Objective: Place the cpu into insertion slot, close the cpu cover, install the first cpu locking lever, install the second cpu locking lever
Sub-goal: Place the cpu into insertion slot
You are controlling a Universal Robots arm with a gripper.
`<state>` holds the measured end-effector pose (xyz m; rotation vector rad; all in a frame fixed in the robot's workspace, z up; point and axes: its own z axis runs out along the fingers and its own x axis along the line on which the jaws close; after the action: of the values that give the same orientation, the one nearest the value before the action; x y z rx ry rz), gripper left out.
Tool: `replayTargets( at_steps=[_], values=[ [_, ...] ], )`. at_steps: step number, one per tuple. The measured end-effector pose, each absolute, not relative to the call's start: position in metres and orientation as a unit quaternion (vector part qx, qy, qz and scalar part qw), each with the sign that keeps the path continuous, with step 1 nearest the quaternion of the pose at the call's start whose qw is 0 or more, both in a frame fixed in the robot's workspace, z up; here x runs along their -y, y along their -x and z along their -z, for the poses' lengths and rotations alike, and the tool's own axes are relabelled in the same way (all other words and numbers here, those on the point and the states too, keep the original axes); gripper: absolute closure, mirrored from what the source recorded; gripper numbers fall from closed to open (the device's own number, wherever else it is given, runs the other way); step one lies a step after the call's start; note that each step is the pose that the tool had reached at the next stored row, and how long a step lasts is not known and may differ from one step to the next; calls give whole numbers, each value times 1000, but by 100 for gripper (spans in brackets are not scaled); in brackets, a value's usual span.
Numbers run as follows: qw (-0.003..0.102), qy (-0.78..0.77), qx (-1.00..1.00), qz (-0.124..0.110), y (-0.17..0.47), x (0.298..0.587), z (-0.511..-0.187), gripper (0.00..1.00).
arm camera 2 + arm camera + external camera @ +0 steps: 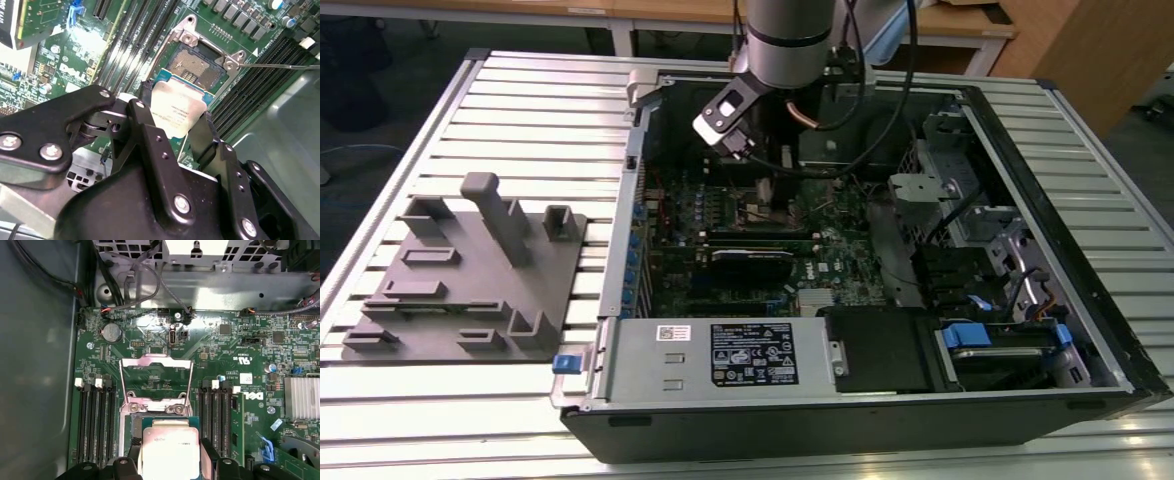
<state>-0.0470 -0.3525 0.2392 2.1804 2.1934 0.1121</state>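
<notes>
Even, bright light from above washes the ribbed tabletop pale in the exterior view, while the inside of the case lies in shade. In the second wrist view the tool, close to the lens, is dark and soft. The board behind it is sharp, and the cpu top shines pale. In the first wrist view glare whitens the board beside the coin cell.
</notes>
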Motion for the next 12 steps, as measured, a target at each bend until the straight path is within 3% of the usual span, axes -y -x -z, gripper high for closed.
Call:
replayTargets(
  at_steps=[12],
  values=[
    [18, -705, -708, -41, 53, 352, -233, 46]
  ],
)
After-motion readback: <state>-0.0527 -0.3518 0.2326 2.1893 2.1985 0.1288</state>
